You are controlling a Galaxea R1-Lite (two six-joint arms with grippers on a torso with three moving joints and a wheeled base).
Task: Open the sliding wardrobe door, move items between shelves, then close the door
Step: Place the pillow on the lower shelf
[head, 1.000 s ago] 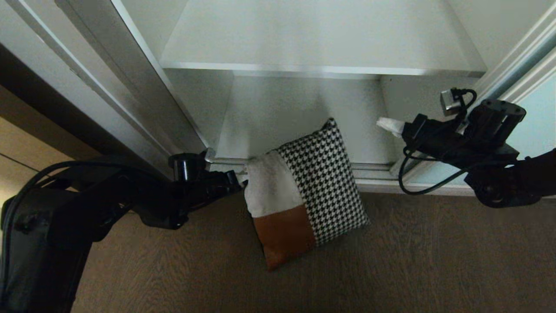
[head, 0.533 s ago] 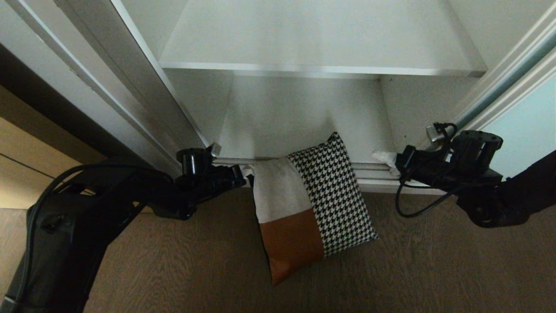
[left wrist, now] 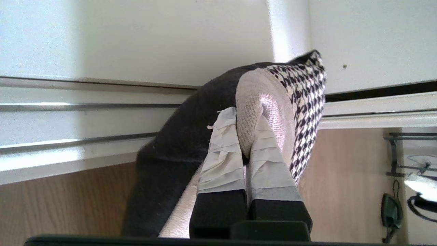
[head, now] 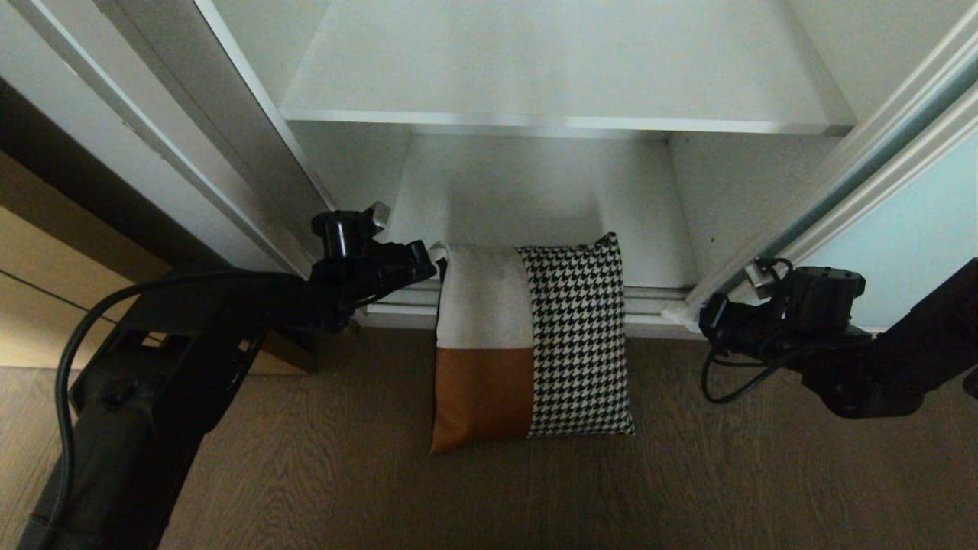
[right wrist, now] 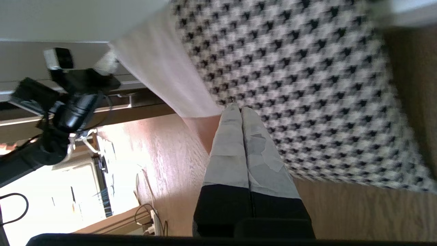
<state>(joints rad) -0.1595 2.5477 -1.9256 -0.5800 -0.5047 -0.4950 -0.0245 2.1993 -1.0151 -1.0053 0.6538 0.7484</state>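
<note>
The white shelves are sitting bare. The pillow is hanging over the floor, its top at the wardrobe's bottom track. The left pincer is pinching its corner. The right pincer, pressed together, is holding nothing.

Woven cushion, probably wood floor

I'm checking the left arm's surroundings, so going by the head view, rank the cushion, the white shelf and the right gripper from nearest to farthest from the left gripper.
1. Cushion: pinched at its corner by the left gripper.
2. White shelf: above, inside the wardrobe.
3. Right gripper: beyond the cushion's far side, by the door track.
</note>
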